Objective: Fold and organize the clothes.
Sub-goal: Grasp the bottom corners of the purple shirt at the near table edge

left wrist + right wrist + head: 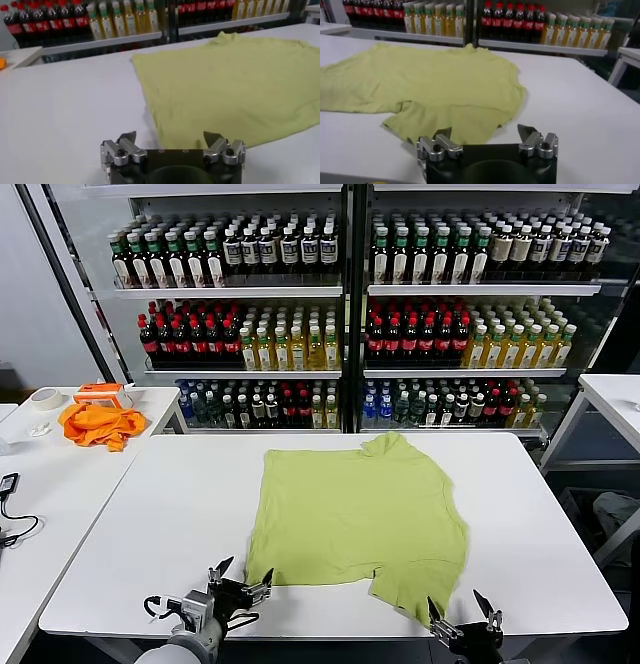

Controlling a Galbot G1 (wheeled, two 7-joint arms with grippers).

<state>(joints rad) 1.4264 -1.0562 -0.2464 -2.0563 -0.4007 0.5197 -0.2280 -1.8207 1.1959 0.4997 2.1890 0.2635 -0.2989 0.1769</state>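
- Lying spread and mostly flat across the middle of the head view: lime-green T-shirt, on the white table, collar end pointing toward the right side of the frame, one sleeve flopping toward the lower right edge.
- Showing no printed graphic on the upward face; probably facing down, which would suit folding.
- Hovering at the lower left of the frame, just beside the shirt's near-left corner: left gripper, jaws spread wide, holding nothing.
- Hovering at the lower right, just off the sleeve: right gripper, likewise gaping and empty.
- Judging by the pairing at both near corners: likely setting up for a two-handed pinch and lift for a first fold.
- Sitting apart at the upper left on a side table: orange garment.
- Filling the background: bottle shelves; labels too small for reading any brand or writing.
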